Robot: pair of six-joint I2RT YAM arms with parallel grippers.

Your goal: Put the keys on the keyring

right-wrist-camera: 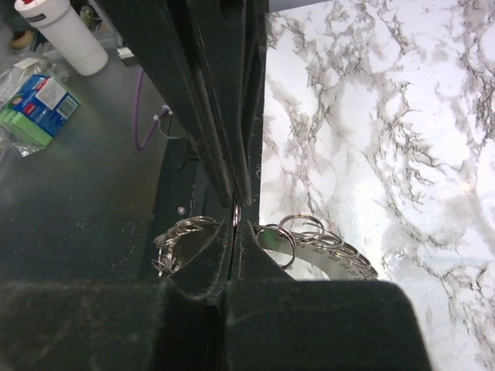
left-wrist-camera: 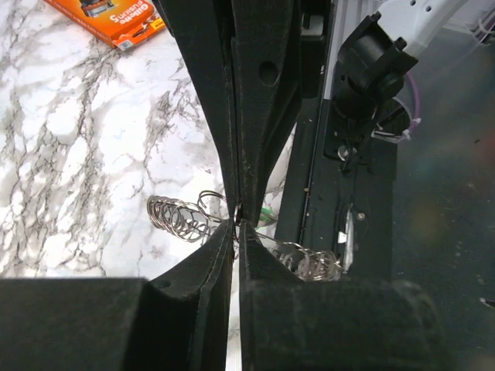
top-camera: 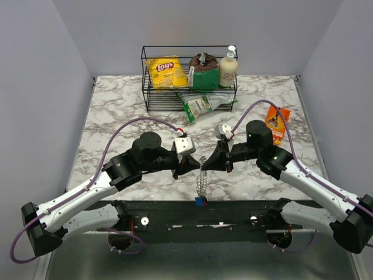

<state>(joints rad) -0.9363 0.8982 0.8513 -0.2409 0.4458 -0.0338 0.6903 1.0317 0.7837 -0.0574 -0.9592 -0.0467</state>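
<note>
Okay: right gripper [right-wrist-camera: 234,224] jaws closed, pinching the keyring [right-wrist-camera: 325,246] wire. Left gripper [left-wrist-camera: 236,229] jaws nearly closed (thin slit), wire at the tips; cannot tell if gripped. Keyring hangs from the gripper tips, above the marble table, blue key [top-camera: 200,201] at its near end. Wire basket [top-camera: 154,99] at the back edge; grey walls [top-camera: 46,58].

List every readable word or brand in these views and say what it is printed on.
"Lay's": yellow chip bag in the wire basket.
"Gillette": orange box, upside down in the left wrist view.
Green bag, lotion bottle, blue-green packet: print too small to read.
</note>
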